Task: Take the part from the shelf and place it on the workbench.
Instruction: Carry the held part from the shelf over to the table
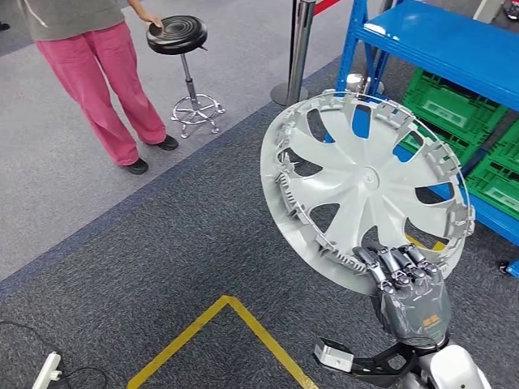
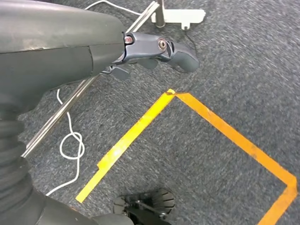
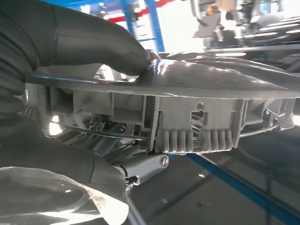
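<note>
The part is a large silver wheel cover (image 1: 361,182) with curved spokes and a ribbed rim. My right hand (image 1: 407,288) grips its near lower rim and holds it up in the air over the carpet, tilted, its inner side facing me. Up close in the right wrist view the thumb (image 3: 106,47) presses on one face of the cover's edge (image 3: 198,108) and the fingers (image 3: 145,166) clamp the other. My left hand (image 2: 155,54) hangs above the floor with its fingers stretched out and nothing in them. The blue shelf (image 1: 447,40) stands at the back right.
Green crates (image 1: 465,109) sit on the shelf's lower level. A person in pink trousers (image 1: 100,77) stands at the back left, hand on a black stool (image 1: 178,36). A metal post (image 1: 300,49) stands beside the shelf. Yellow tape (image 1: 233,324) marks the grey carpet; a white power strip (image 1: 45,373) lies at the lower left.
</note>
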Motion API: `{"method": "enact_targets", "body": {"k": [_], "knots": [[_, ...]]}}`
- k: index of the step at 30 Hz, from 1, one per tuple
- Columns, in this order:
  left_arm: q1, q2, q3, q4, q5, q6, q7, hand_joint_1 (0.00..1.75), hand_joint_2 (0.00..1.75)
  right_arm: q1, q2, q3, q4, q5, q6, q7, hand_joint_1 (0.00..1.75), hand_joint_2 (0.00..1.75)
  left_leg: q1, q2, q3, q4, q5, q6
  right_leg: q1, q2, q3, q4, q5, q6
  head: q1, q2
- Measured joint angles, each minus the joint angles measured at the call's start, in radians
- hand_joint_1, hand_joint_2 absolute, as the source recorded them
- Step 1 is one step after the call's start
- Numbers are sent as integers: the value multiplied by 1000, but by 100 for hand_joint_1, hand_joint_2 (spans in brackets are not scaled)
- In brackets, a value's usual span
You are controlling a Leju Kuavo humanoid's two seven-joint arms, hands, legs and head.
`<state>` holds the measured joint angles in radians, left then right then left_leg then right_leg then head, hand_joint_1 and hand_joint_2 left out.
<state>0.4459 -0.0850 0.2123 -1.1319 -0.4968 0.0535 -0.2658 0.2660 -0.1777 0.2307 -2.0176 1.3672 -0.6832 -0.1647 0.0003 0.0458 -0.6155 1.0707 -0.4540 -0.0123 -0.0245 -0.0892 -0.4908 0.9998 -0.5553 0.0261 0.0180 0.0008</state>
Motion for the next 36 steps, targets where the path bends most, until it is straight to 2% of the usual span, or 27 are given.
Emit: {"method": "enact_targets", "body": {"k": [2,4,5,6,8,9,10,11,12,13,15,16,17,19,20,21,23,24,25,26,27,28,30,32,34,35,36], "knots": [[-1,-2,8,0,-12,-8,-3,0,175,-2,1,0,0,4,0,4,175,175,-10,16,18,-40,-4,13,4,-21,2,-2,-7,10,1,0],[2,-6,17,0,-22,-14,-7,0,175,-5,1,2,0,8,0,8,175,175,-10,-2,18,-48,-3,27,4,-34,14,-6,-12,20,2,0],[4,-9,21,0,-24,-16,-9,0,175,-5,1,3,-1,9,0,9,175,175,-9,-13,21,-53,-1,34,2,-18,16,-1,-20,24,2,0],[4,-12,25,0,-27,-17,-11,0,175,-5,1,4,-1,9,0,10,175,175,-7,-23,23,-58,2,42,1,10,6,24,-37,26,4,0],[-1,-16,30,0,-32,-20,-12,0,175,-4,1,5,-2,11,0,12,175,175,-6,-46,25,-61,2,52,1,71,-55,141,-90,25,9,0],[-3,-18,32,0,-36,-22,-13,0,175,-3,1,5,-1,11,0,13,175,175,-8,-58,25,-61,1,55,2,83,-96,212,-114,24,11,0],[-4,-20,35,0,-40,-24,-13,0,175,-2,1,6,-1,12,0,15,175,175,-10,-72,26,-61,0,57,3,87,-130,264,-125,23,11,0],[-4,-23,38,0,-46,-27,-13,0,175,-1,1,6,-1,13,0,16,175,175,-12,-85,27,-60,-1,58,4,88,-150,282,-115,21,11,0],[-4,-25,40,0,-53,-31,-13,0,175,1,1,6,-1,14,0,19,175,175,-13,-99,30,-60,-1,58,4,90,-150,260,-85,19,11,0],[-5,-28,43,0,-61,-36,-14,0,175,3,1,6,-1,15,0,21,175,175,-13,-114,33,-59,-2,58,5,97,-131,203,-41,16,11,0],[-7,-34,50,0,-76,-43,-15,0,175,6,1,5,-3,18,0,27,175,175,-14,-142,35,-55,-5,53,4,136,-81,74,23,9,11,0],[-9,-36,53,0,-83,-47,-17,0,175,8,1,5,-5,20,0,30,175,175,-13,-154,32,-53,-6,49,4,152,-62,34,35,6,11,0],[-10,-39,57,0,-90,-51,-18,0,175,11,1,5,-8,23,0,33,175,175,-11,-165,27,-52,-5,43,4,159,-54,18,34,4,10,0],[-11,-43,65,0,-103,-57,-23,0,175,17,1,4,-13,27,0,38,175,175,-7,-185,20,-52,-1,32,5,142,-46,9,37,-3,10,0],[-10,-47,68,1,-110,-60,-26,0,175,19,1,3,-15,28,0,42,175,175,-7,-177,17,-47,-5,26,4,131,-42,3,40,-8,10,0],[-11,-49,71,1,-115,-62,-28,0,175,22,1,2,-19,29,0,44,175,175,-8,-154,8,-28,-18,20,2,118,-37,-3,42,-13,6,0],[-17,-52,76,1,-126,-67,-30,0,175,30,1,-1,-26,32,0,49,175,175,-7,-89,-38,71,-72,7,2,90,-28,-10,41,-20,0,0],[-20,-53,78,2,-129,-69,-31,0,175,33,1,-3,-28,33,0,50,175,175,-3,-68,-71,139,-101,0,3,75,-25,-10,39,-22,-2,0],[-22,-54,80,2,-132,-71,-31,0,175,35,1,-5,-29,33,0,52,175,175,2,-59,-99,194,-118,-5,4,61,-22,-10,35,-23,-2,0],[-23,-54,81,2,-135,-73,-31,0,175,37,1,-7,-30,34,0,53,175,175,6,-55,-113,220,-118,-9,4,48,-19,-10,32,-22,-2,0],[-23,-55,83,2,-138,-75,-31,0,175,40,1,-9,-30,35,0,54,175,175,10,-51,-108,208,-99,-11,4,35,-15,-9,29,-21,-2,0],[-23,-56,84,3,-143,-76,-31,0,175,43,1,-10,-32,36,0,55,175,175,12,-44,-83,159,-66,-12,3,24,-9,-9,24,-18,-2,0],[-25,-57,87,3,-153,-81,-31,0,175,50,1,-12,-38,40,0,60,175,175,7,-3,-15,25,-9,-6,6,2,0,-9,13,-8,-3,0],[-30,-59,88,3,-165,-88,-32,0,175,57,1,-16,-46,44,0,69,175,175,-2,25,20,-42,-1,8,10,-18,4,-9,2,5,-2,0],[-31,-62,89,3,-178,-93,-32,0,175,65,1,-20,-56,46,0,78,175,175,-7,9,20,-47,-7,23,11,-41,14,-14,-5,15,-2,0],[-29,-64,91,3,-184,-95,-32,0,175,69,1,-22,-61,47,0,82,175,175,-7,-3,22,-51,-7,30,9,-39,18,-12,-11,20,-1,0],[-29,-67,93,3,-189,-98,-32,0,175,74,0,-23,-66,47,0,85,175,175,-5,-14,25,-56,-5,37,7,-21,16,4,-25,23,0,0]]}}
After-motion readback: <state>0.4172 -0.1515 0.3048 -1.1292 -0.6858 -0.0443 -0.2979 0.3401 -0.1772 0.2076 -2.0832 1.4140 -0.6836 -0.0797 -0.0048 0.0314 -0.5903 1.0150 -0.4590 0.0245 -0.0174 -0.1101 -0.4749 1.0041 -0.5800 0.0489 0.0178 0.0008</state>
